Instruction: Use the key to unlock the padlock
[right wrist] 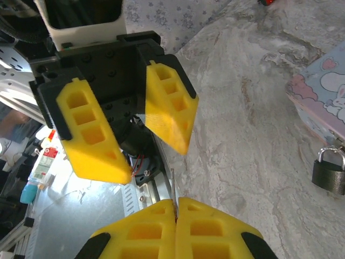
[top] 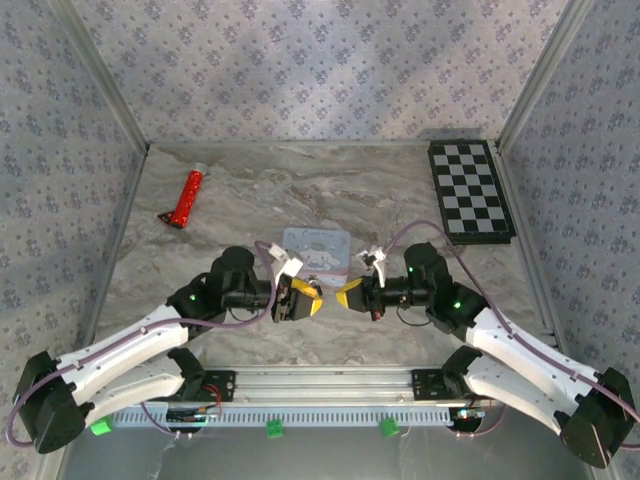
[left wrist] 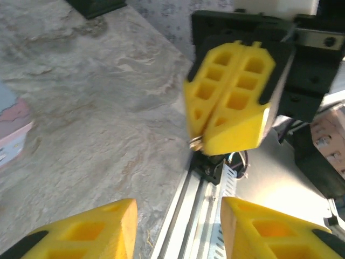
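I have the right gripper clamped on what looks like the key, the left gripper gaping opposite, and the padlock off sideways by the tin.

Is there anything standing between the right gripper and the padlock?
Nothing visible does. In the right wrist view, only bare table lies between the shut right gripper and the padlock, which stands beside the pastel tin. The open left gripper faces the right one, off that line.
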Motion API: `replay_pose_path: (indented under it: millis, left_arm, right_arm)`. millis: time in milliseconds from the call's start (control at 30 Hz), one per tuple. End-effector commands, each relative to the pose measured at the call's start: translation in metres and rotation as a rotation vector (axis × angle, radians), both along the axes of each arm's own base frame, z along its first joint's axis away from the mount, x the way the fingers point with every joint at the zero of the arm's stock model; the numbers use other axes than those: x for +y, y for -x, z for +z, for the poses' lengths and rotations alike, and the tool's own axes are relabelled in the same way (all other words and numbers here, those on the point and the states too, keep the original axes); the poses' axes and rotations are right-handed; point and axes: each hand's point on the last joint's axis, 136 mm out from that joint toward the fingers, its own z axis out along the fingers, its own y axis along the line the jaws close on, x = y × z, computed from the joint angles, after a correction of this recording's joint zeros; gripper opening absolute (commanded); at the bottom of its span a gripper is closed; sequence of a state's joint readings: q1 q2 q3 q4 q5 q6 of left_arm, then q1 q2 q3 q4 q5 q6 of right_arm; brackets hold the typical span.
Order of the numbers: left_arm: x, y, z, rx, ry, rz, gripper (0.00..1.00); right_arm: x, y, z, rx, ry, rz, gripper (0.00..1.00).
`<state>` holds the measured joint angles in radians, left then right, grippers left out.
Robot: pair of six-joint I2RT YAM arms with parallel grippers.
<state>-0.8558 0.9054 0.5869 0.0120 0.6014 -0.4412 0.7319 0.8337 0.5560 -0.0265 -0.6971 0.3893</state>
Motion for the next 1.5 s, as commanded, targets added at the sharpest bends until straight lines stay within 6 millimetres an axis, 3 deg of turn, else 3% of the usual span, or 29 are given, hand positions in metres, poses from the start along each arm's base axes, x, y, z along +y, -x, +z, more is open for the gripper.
replay_pose_path:
  millis: [0, 333, 667, 933, 1167, 1233, 1400, 1467]
  left_arm:
    - [-0.009, 0.009, 0.032, -0.081, 0.077, -0.091, 0.40]
    - [-0.020, 0.007, 0.033, -0.094, 0.069, -0.118, 0.30]
    - [-0.026, 0.002, 0.028, -0.078, 0.045, -0.118, 0.31]
    - [-0.028, 0.004, 0.027, -0.062, 0.046, -0.132, 0.22]
    - [-0.029, 0.002, 0.028, -0.057, 0.049, -0.128, 0.06]
    - [-0.030, 0.000, 0.027, -0.052, 0.043, -0.113, 0.01]
    - [-0.028, -0.015, 0.025, -0.053, 0.039, -0.021, 0.00]
    - [-0.024, -0.027, 0.026, -0.047, 0.053, 0.058, 0.00]
  right_arm:
    - [0.004, 0.005, 0.011, -0.031, -0.003, 0.043, 0.00]
    - [0.011, 0.009, 0.012, -0.031, -0.008, 0.080, 0.00]
    - [0.012, 0.013, 0.010, -0.023, -0.009, 0.096, 0.00]
    - [0.014, 0.011, 0.012, -0.021, -0.018, 0.093, 0.00]
    - [0.014, 0.010, 0.010, -0.012, -0.013, 0.089, 0.00]
    - [0.013, 0.009, 0.010, -0.009, -0.016, 0.082, 0.00]
    - [0.007, -0.003, 0.011, 0.013, -0.047, 0.018, 0.00]
    - [-0.002, -0.017, 0.012, 0.027, -0.081, -0.063, 0.10]
